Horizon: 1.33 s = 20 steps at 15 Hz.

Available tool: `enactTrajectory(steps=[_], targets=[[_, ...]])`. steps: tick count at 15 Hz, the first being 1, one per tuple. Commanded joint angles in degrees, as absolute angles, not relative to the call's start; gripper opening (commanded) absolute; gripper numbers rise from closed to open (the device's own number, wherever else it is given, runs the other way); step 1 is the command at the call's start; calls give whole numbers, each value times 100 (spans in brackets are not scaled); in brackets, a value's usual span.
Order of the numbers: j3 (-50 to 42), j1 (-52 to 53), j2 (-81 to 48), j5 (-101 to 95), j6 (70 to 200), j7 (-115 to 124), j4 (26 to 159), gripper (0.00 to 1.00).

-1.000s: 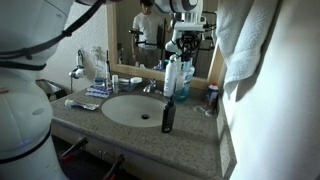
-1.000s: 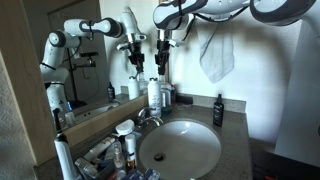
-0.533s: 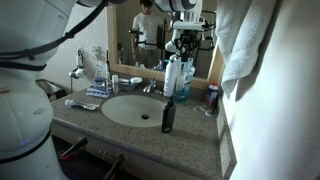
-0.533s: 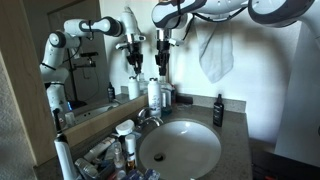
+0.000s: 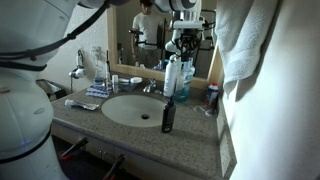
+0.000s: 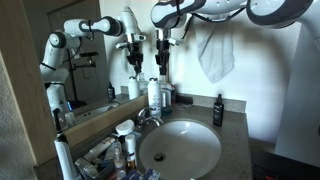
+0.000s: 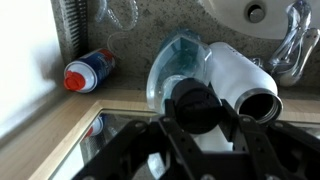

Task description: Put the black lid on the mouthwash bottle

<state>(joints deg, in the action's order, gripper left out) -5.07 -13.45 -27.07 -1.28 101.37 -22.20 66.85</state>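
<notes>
In the wrist view my gripper [image 7: 197,112] is shut on the round black lid [image 7: 195,103]. It holds the lid just above the open neck of the mouthwash bottle [image 7: 172,62], a clear bottle of blue-teal liquid seen from above. In both exterior views the gripper [image 5: 183,46] [image 6: 162,62] hangs above the bottles at the back of the counter by the mirror. The mouthwash bottle [image 5: 184,84] [image 6: 166,96] stands right beside a taller white bottle [image 5: 172,76] [image 6: 154,92] [image 7: 245,78].
A small dark slim bottle [image 5: 168,115] [image 6: 217,109] stands on the counter beside the sink. The sink basin [image 5: 133,109] [image 6: 181,149] and faucet [image 7: 291,50] are close by. A red-capped can [image 7: 84,72] stands by the wall. Toiletries [image 5: 92,95] crowd one end; a towel [image 6: 214,52] hangs nearby.
</notes>
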Motion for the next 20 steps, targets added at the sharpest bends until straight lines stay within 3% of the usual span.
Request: enactTrajectory(steps=[1,20], targets=[[-562,-1308,-2790,-329,9988,-2207,6411,20],[-578,-1371,-3069,-272,10016,-2250,6105,20]])
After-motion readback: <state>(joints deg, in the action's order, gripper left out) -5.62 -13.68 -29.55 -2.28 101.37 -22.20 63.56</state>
